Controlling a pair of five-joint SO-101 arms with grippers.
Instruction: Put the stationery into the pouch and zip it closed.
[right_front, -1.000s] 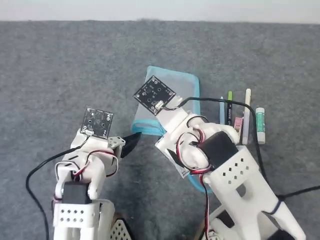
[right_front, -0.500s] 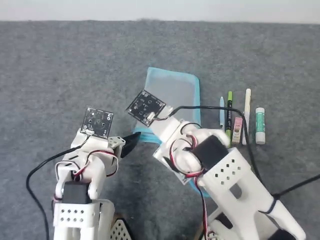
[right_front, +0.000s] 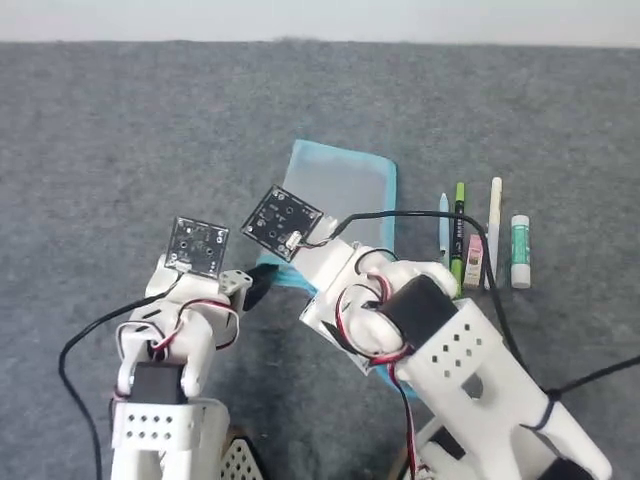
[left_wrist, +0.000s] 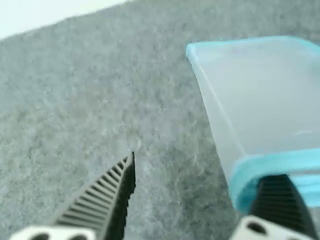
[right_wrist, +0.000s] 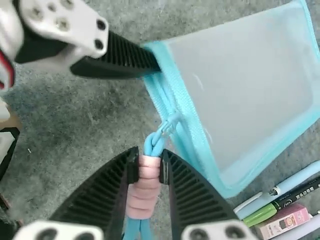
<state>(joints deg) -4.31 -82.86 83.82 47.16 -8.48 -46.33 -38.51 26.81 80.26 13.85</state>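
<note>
The translucent pouch (right_front: 342, 188) with blue trim lies mid-table. My right gripper (right_wrist: 148, 155) is shut on the pink zipper pull (right_wrist: 144, 187), whose blue cord leads to the slider (right_wrist: 170, 122) on the pouch (right_wrist: 240, 90) edge. My left gripper (left_wrist: 201, 170) is open, with one finger (left_wrist: 280, 200) resting against the pouch's near corner (left_wrist: 250, 172) and the other finger (left_wrist: 107, 200) over bare table. That left finger (right_wrist: 120, 60) also appears at the corner in the right wrist view. The stationery lies in a row right of the pouch: blue pen (right_front: 444, 225), green pen (right_front: 459, 230), pink eraser (right_front: 473, 262), white pen (right_front: 493, 230) and glue stick (right_front: 520, 250).
The grey felt table (right_front: 150, 130) stretches around the pouch, with room at the left and the far side. The right arm's body (right_front: 450, 350) and its cable (right_front: 430, 214) lie close to the near ends of the pens.
My right gripper has drawn back toward the near left with the zipper pull in it. The left arm has barely shifted.
</note>
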